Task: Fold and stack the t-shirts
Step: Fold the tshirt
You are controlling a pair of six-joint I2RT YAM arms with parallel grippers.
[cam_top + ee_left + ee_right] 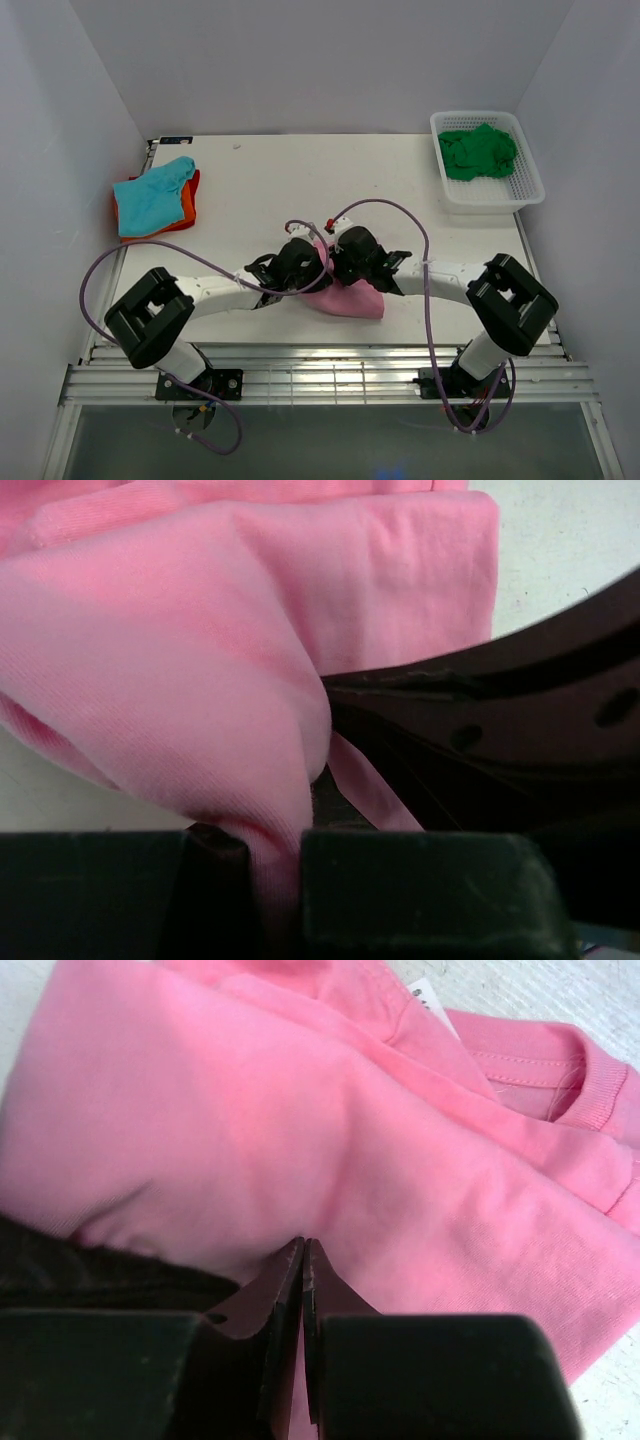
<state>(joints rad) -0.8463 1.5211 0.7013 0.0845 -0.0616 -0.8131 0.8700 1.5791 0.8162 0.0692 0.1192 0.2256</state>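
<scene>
The pink t-shirt (355,299) lies bunched at the table's front centre, and both grippers meet over its upper left part. My left gripper (303,264) is shut on a fold of the pink t-shirt (200,680), with cloth pinched between the jaws (272,852). My right gripper (338,260) is shut, its tips (303,1247) pressed into the pink t-shirt (400,1160), with a thin strip of pink between the fingers. The shirt's collar (600,1100) shows at the upper right. A teal t-shirt (152,195) lies on an orange one (188,211) at the far left. A dark green t-shirt (479,152) sits in the basket.
A white mesh basket (531,189) stands at the back right corner. White walls close in the table on the left, back and right. The two wrists are close together, with purple cables looping above them. The right gripper's dark finger (500,730) crosses the left wrist view.
</scene>
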